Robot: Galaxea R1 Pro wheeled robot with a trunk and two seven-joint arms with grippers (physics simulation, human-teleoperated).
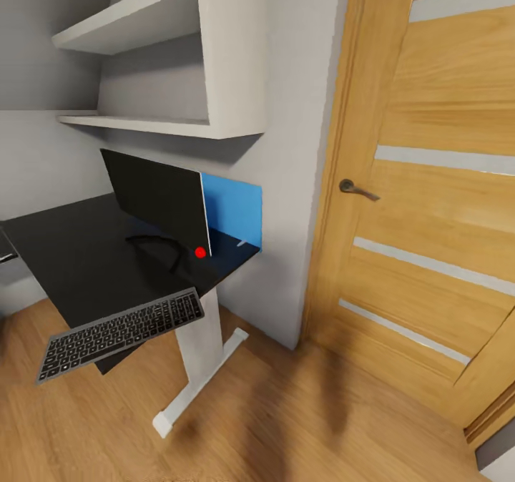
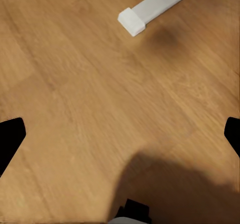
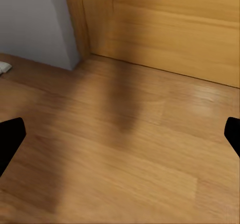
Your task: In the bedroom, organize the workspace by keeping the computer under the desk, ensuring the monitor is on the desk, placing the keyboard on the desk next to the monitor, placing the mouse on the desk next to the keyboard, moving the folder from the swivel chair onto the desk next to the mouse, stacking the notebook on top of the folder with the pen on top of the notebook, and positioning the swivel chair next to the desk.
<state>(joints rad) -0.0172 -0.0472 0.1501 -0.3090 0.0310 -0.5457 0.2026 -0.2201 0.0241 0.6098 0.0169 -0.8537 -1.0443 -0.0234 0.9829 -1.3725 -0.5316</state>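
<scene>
The keyboard [image 1: 121, 333] lies at the black worktop [image 1: 64, 253]'s near edge, in front of the monitor [image 1: 157, 197], partly overhanging. It looks thin, stiff and light, probably best pinched along a long edge. Both arms hang low, pointing at the wooden floor [image 3: 130, 149]; the left end effector [image 2: 120, 134] and right end effector [image 3: 120, 134] are spread wide, holding nothing.

the robot's body is showing as little more than dark slivers. in the left wrist view, two flat black fingertips [image 2: 10, 139] are poking in from opposite edges, each a plain matte wedge with no markings, and a small black and pale grey part of the wrist [image 2: 131, 213] is peeking in. in the right wrist view, the same black fingertips [image 3: 10, 139] are showing, again bare and featureless.
</scene>
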